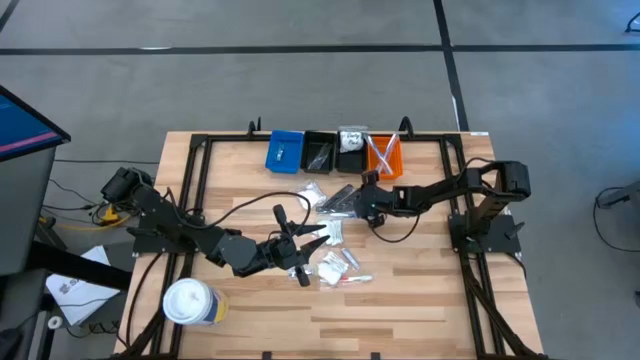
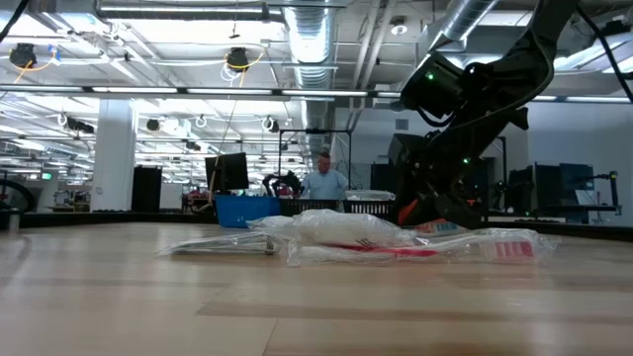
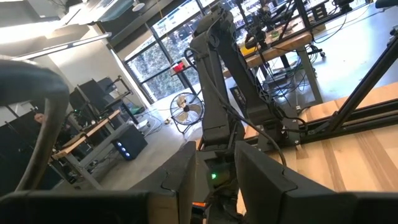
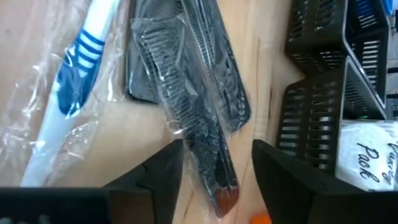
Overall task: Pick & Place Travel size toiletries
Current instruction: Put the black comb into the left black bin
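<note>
Two parted fingers of our right gripper (image 4: 214, 171) straddle a bagged black comb (image 4: 199, 149) without clamping it, near the tabletop's far edge beside the bins (image 1: 335, 152). Our left gripper (image 1: 300, 250), fingers apart and empty, is held level, high above the scattered toiletries (image 1: 335, 265); a white tub (image 1: 190, 302) stands toward the near-left corner.

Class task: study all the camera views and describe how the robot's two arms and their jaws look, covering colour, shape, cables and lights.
Both arms are dark, jointed and angular. The left arm trails a black cable across the table. The right arm shows small green lights in the low view. The right gripper has broad, flat, matte black jaws.
</note>
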You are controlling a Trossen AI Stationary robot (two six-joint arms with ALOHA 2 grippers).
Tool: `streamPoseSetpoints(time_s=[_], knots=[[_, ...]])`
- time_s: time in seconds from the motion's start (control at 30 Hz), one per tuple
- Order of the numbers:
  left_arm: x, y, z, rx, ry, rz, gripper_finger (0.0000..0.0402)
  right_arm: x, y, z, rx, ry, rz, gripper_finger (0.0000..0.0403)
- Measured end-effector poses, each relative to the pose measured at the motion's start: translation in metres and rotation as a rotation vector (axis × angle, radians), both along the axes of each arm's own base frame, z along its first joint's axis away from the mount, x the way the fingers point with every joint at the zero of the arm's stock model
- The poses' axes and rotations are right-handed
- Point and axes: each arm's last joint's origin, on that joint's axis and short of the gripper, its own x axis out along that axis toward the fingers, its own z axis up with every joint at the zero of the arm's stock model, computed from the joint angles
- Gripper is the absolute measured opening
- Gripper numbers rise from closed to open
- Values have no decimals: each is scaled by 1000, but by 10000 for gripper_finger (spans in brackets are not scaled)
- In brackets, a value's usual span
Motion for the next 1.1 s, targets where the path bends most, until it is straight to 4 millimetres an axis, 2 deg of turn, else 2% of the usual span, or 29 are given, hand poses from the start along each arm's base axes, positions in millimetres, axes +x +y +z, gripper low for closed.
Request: streamPoseSetpoints(time_s=[0.17, 0.33, 0.7, 0.87, 1.1], knots=[[0, 0, 0, 0, 0, 0, 104, 0, 5, 0, -31, 19, 14, 213], [0, 0, 0, 0, 0, 0, 104, -2, 13, -2, -28, 54, 36, 218], [0, 0, 0, 0, 0, 0, 104, 19, 2, -24, -64, 51, -7, 190], [0, 0, 0, 0, 0, 0, 104, 31, 0, -18, -72, 42, -17, 176], [0, 0, 0, 0, 0, 0, 104, 40, -16, -9, -46, 21, -64, 152]])
